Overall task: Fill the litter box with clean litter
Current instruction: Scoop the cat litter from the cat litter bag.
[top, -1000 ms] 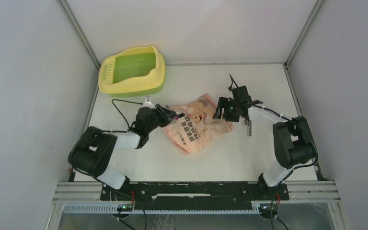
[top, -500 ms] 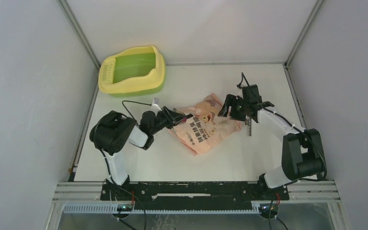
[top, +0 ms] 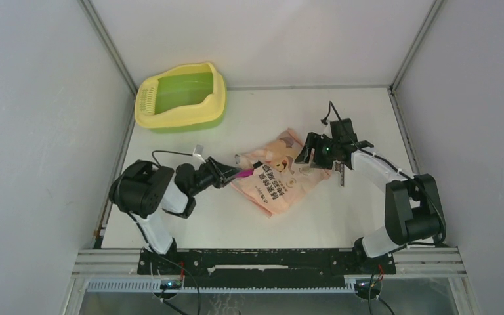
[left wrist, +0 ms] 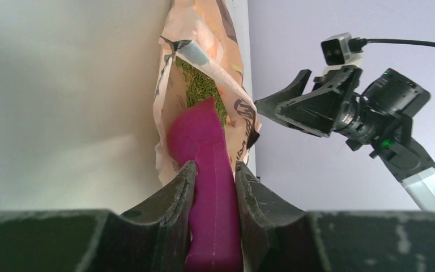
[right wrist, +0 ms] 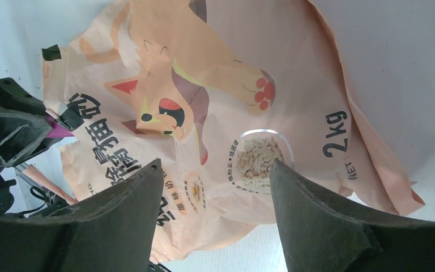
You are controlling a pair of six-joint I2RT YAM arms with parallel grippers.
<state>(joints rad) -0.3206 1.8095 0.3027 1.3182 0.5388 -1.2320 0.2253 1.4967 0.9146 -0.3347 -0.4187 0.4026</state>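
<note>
The litter box (top: pixel 218 88), yellow with a green basin, stands at the far left of the table. A pink-orange litter bag (top: pixel 277 177) lies mid-table, its mouth toward my left arm. My left gripper (top: pixel 231 174) (left wrist: pixel 215 165) is shut on the handle of a magenta scoop (top: pixel 245 172) (left wrist: pixel 201 141). The scoop's blade reaches into the bag's open mouth (left wrist: pixel 195 68). Greenish granules of clean litter (left wrist: pixel 201 90) show inside. My right gripper (top: pixel 310 156) (right wrist: pixel 215 164) is open over the bag's (right wrist: pixel 215 102) right end, nothing between its fingers.
Grey enclosure walls rise on the left (top: pixel 39 131) and right (top: pixel 472 131). A thin metal piece (top: pixel 342 176) lies on the table to the right of the bag. The litter box basin looks bare green.
The bag slid a little to the right. My left arm folded back while still holding the scoop at the bag's mouth. My right gripper moved right, staying over the bag's end.
</note>
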